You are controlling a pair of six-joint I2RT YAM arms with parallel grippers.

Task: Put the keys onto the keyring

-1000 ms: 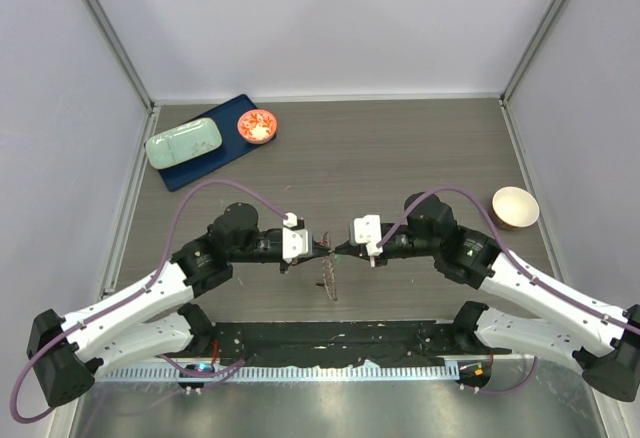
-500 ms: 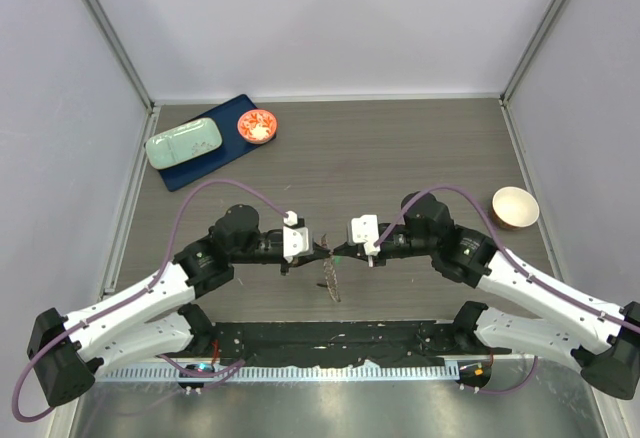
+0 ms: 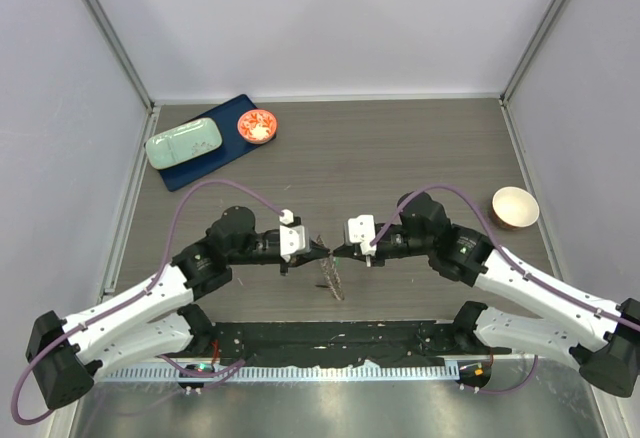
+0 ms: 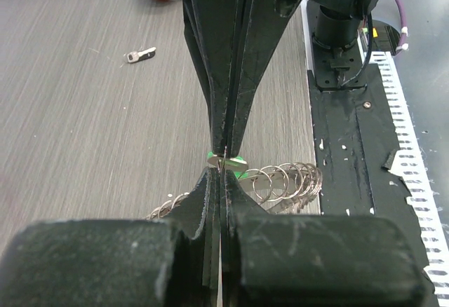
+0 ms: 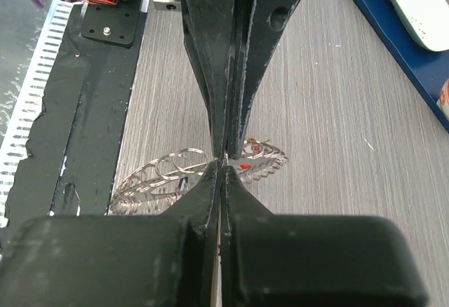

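Top external view: left gripper (image 3: 322,250) and right gripper (image 3: 340,251) meet tip to tip just inside the near edge of the desk (image 3: 400,148), approx midway btwn its left and right edges. The keyring (image 3: 331,280) hangs edge-on below that meeting point. Can't tell whether its bottom touches the desk.

Wrist views: both jaws are pressed together. The left gripper looks clamped on the keyring's rim. The right gripper looks clamped on the green-tag key (image 4: 226,160), which sits flat right at the tips, touching the ring. A red tag (image 5: 245,161) shows in among the ring's fringe, but can't tell if it's threaded. A loose key (image 4: 140,55) lies on the desk beyond the grippers, toward the right edge.

Risks, as I judge them:
- The pinch on the green-tag key is thin, so a small twist or push against the ring could pop it out and drop it.
- The keyring hangs from one point and can swing or rotate, so the key may miss the gap.
- The tips are v. close, so more closing travel could jam finger on finger.

Vs 1 s ago: both grippers have shifted a touch toward the left edge as a pair, w/ tips still together. The keyring hangs a bit more slanted.
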